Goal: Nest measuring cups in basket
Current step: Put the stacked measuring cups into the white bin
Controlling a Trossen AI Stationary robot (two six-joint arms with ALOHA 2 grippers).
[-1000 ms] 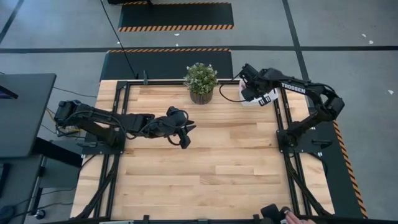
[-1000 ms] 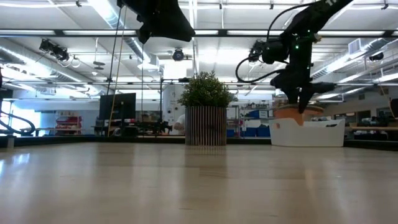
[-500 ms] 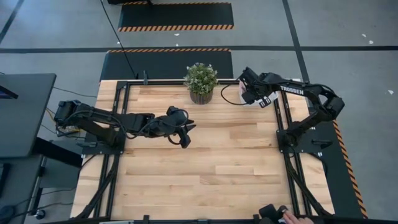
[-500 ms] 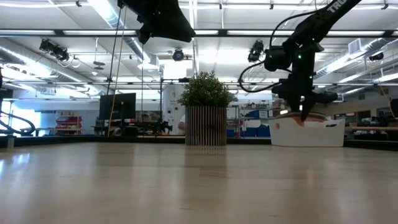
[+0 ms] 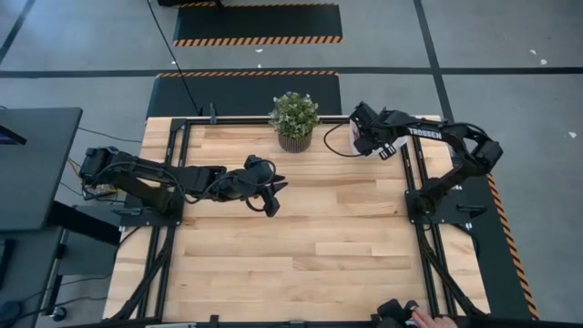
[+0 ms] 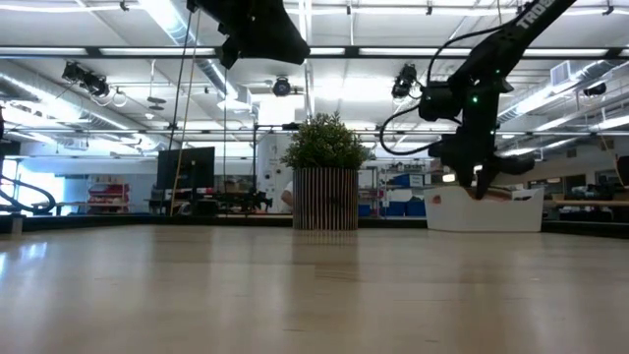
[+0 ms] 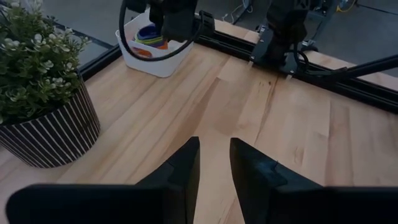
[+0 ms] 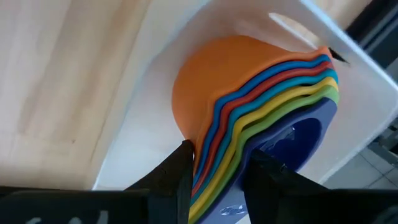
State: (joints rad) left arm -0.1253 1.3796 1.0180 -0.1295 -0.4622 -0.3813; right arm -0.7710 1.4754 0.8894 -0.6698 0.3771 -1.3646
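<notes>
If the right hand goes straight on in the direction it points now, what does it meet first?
Most likely the nested measuring cups: the right hand already straddles their stacked handles. Directly behind them is the basket floor. Depth is hard to judge.

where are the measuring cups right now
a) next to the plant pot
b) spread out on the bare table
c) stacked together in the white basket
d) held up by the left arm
c) The right wrist view shows the measuring cups nested in one stack inside the white basket, with the right gripper closed on the stack's handles.
</notes>
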